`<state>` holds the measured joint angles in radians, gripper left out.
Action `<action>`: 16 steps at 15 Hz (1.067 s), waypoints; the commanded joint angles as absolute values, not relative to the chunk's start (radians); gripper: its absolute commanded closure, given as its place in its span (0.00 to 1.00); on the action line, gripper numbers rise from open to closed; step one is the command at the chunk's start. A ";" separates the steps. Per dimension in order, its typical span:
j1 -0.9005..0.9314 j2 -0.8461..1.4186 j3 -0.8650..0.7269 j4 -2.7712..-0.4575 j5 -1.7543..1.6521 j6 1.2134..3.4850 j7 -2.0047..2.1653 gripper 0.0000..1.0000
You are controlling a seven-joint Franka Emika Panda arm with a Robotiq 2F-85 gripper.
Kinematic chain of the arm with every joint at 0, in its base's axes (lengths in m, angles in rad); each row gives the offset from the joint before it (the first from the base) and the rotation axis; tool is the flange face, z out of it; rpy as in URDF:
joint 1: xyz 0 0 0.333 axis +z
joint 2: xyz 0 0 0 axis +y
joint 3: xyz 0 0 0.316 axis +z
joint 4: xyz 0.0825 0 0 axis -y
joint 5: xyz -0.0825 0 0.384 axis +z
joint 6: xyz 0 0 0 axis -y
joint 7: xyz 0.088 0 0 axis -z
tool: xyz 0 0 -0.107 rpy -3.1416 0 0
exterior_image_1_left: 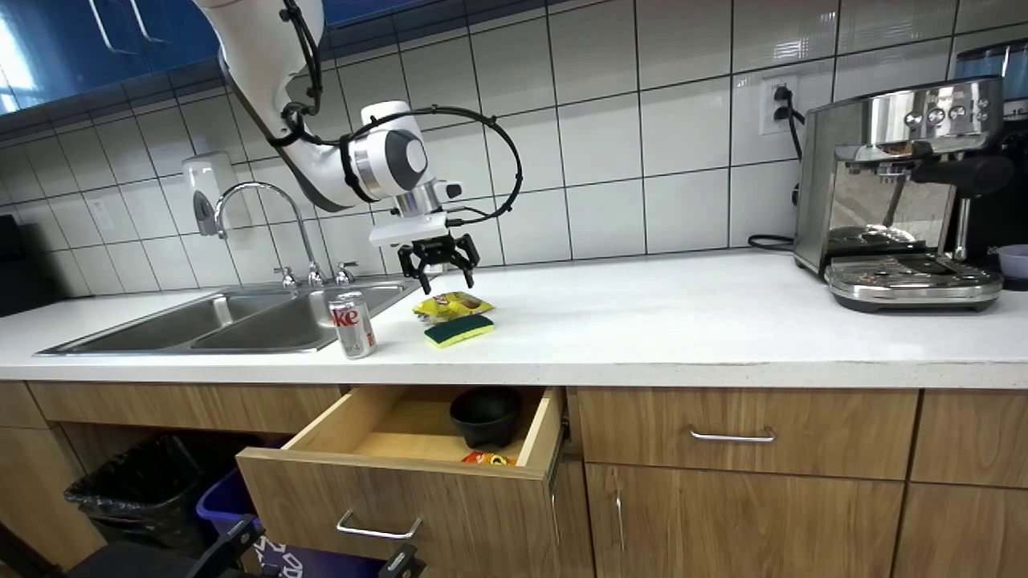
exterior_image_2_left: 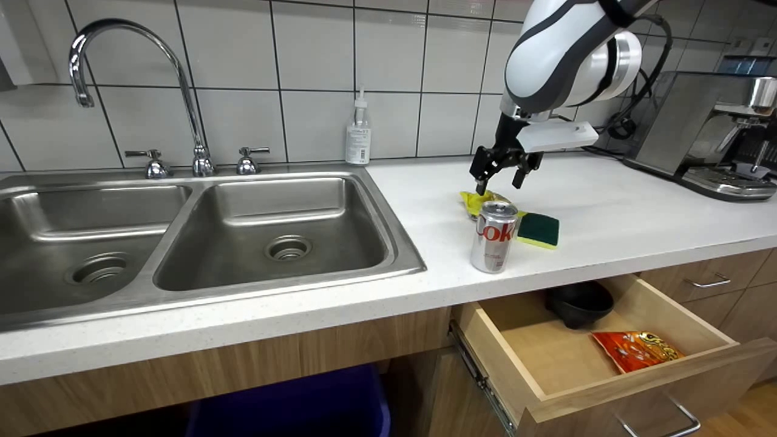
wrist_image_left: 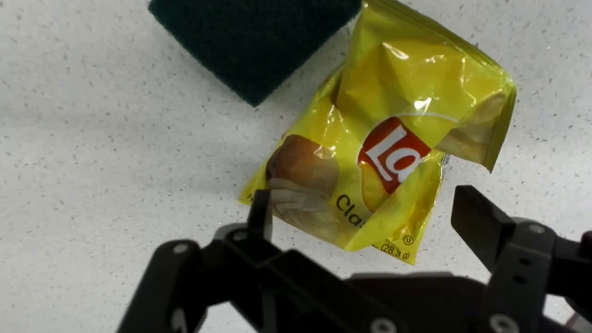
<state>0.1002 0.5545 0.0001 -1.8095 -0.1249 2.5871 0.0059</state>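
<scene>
Black fingers (wrist_image_left: 481, 226) spread above crinkled, glossy yellow chip bag (wrist_image_left: 388, 101) lying on speckled counter (wrist_image_left: 92, 138). Rough dark-green scouring sponge (wrist_image_left: 259, 41) beside it, cut off by wrist view's top edge. Red logo (wrist_image_left: 393, 155) partly hidden by a fold.

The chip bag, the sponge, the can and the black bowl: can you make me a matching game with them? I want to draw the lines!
Things
1. Chip bag
2. Sponge
3. Can
4. Bowl

Clues
A. Dark green on top, yellow underneath
B. Inside the open drawer
C. Crinkly and yellow, below the open gripper
D. Standing upright near the sink

Right pairs
1 goes with C
2 goes with A
3 goes with D
4 goes with B
</scene>
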 commanded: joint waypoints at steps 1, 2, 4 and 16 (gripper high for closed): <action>0.115 0.583 -0.016 -1.755 -0.147 2.545 0.020 0.00; 0.117 0.587 -0.016 -1.750 -0.148 2.542 0.020 0.00; 0.118 0.594 -0.018 -1.745 -0.148 2.538 0.020 0.00; 0.123 0.615 -0.028 -1.725 -0.152 2.537 0.024 0.72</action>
<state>0.1086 0.6010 -0.0119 -1.7626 -0.1252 2.5750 0.0060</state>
